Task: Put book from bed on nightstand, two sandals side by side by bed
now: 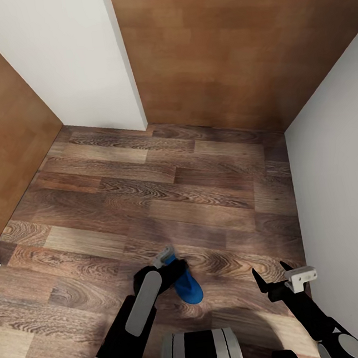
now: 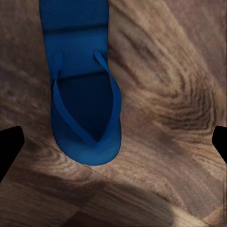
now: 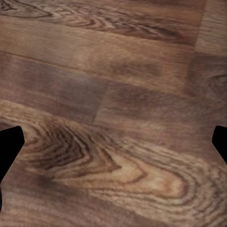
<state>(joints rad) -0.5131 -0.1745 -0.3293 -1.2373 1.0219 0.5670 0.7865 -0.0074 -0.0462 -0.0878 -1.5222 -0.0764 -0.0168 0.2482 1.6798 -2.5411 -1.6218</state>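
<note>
Both the left pincer and right pincer hang released over the floor, a blue sandal below the left.

Brown wood-plank floor with swirling dark grain and a few plank seams lies below the right gripper, whose two black fingertips sit wide apart at opposite edges, nothing between them.

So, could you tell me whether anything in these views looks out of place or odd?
A single blue sandal lies alone on the wood-plank floor, under the left gripper, whose fingers are spread wide without touching it. It looks undamaged.
</note>
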